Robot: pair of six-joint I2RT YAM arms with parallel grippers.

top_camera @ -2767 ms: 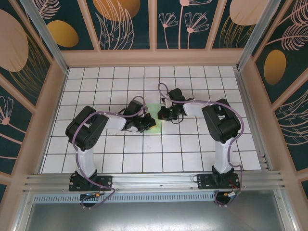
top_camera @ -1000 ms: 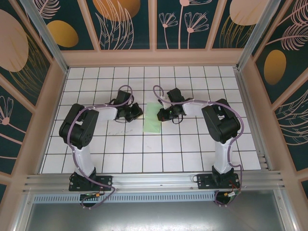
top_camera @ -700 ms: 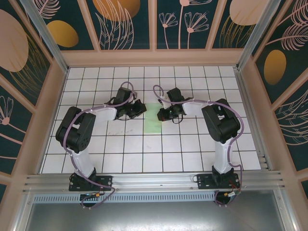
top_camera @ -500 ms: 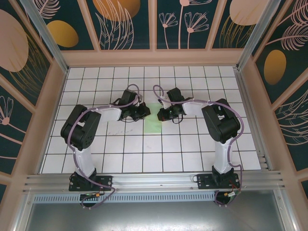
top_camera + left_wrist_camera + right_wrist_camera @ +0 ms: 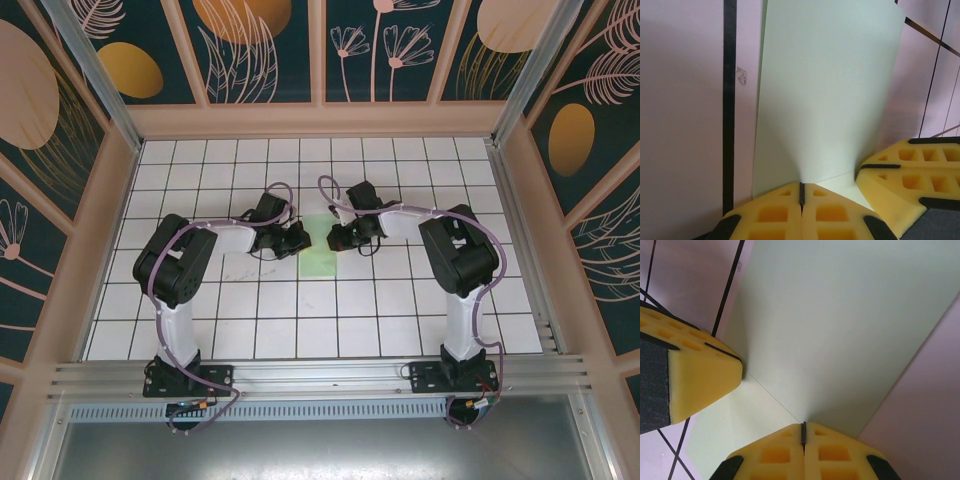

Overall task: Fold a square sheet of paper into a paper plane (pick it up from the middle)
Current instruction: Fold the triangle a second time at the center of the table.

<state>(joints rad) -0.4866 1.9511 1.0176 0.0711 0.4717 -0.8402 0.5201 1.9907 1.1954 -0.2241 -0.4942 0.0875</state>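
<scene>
Nearest us, the left tool (image 5: 801,196) has its yellow pads pressed together at the edge of the square sheet of paper (image 5: 825,90). The sheet is pinched up into a ridge at mid-frame on the bench (image 5: 400,300). The right tool (image 5: 803,432) is likewise closed, its tip on a crease. We judge the sheet light, limp and easily creased, so it is best taken mid-edge. Both arms reach up-frame and inward, elbows out.
</scene>
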